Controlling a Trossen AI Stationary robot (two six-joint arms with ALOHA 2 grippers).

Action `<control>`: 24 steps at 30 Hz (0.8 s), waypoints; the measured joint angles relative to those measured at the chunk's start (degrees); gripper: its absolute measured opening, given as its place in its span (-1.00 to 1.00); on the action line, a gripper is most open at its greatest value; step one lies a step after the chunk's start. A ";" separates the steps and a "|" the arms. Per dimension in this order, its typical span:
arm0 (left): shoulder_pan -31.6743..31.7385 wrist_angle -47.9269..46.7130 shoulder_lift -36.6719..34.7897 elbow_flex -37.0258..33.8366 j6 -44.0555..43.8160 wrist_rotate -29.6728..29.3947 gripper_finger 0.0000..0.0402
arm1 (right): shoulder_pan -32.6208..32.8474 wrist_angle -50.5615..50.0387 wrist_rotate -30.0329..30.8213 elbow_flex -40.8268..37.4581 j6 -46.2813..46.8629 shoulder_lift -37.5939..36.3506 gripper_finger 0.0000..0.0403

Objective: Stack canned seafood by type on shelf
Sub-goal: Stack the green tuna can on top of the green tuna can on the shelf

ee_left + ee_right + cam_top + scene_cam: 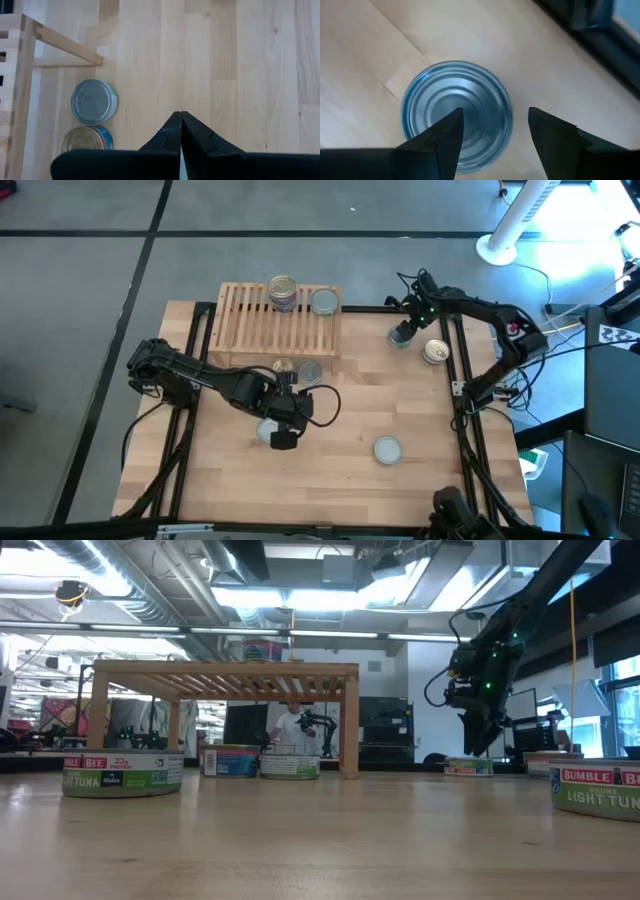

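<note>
The wooden slatted shelf (262, 320) stands at the table's far side. On its top rest a stack of tins (284, 292) and a silver-lidded tin (324, 302). My right gripper (495, 131) hangs open a little above a silver-lidded tin (457, 112) that lies flat on the table right of the shelf; one finger is over the lid, the other beside the tin. A gold-lidded tin (435, 351) lies close by. My left gripper (180, 131) is shut and holds nothing, above the table's middle, near a tin (266, 430).
A gold tin (87, 141) and a silver tin (94, 101) lie at the shelf's near edge. Another silver tin (387, 449) lies toward the near right. Black frame rails (462, 410) run along the table's sides. Bare wood lies between the arms.
</note>
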 joint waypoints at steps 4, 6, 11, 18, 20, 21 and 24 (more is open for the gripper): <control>0.00 0.06 0.00 0.00 0.02 0.00 -0.99 | 0.00 -0.18 -4.00 0.00 0.72 1.61 0.11; 0.00 0.06 0.00 0.00 0.02 0.00 -0.99 | 0.00 -0.73 -7.02 0.02 1.60 2.16 0.11; 0.00 0.45 0.00 0.00 0.00 0.00 -0.99 | 1.11 -3.52 -13.20 -0.16 2.97 3.15 0.11; 0.00 2.19 0.09 0.00 0.67 0.00 -0.99 | 8.98 -3.08 -14.36 -2.97 3.23 3.01 0.11; 0.00 3.60 0.42 0.00 1.91 -0.02 -0.99 | 12.02 -1.88 -14.53 -3.39 5.16 2.99 0.11; 0.00 4.05 0.67 0.00 3.05 -0.02 -0.99 | 13.50 -0.84 -14.57 -3.47 6.41 2.99 0.11; 0.26 6.58 2.25 0.00 6.47 -0.17 -0.99 | 17.97 1.96 -14.54 -3.54 9.11 3.02 0.11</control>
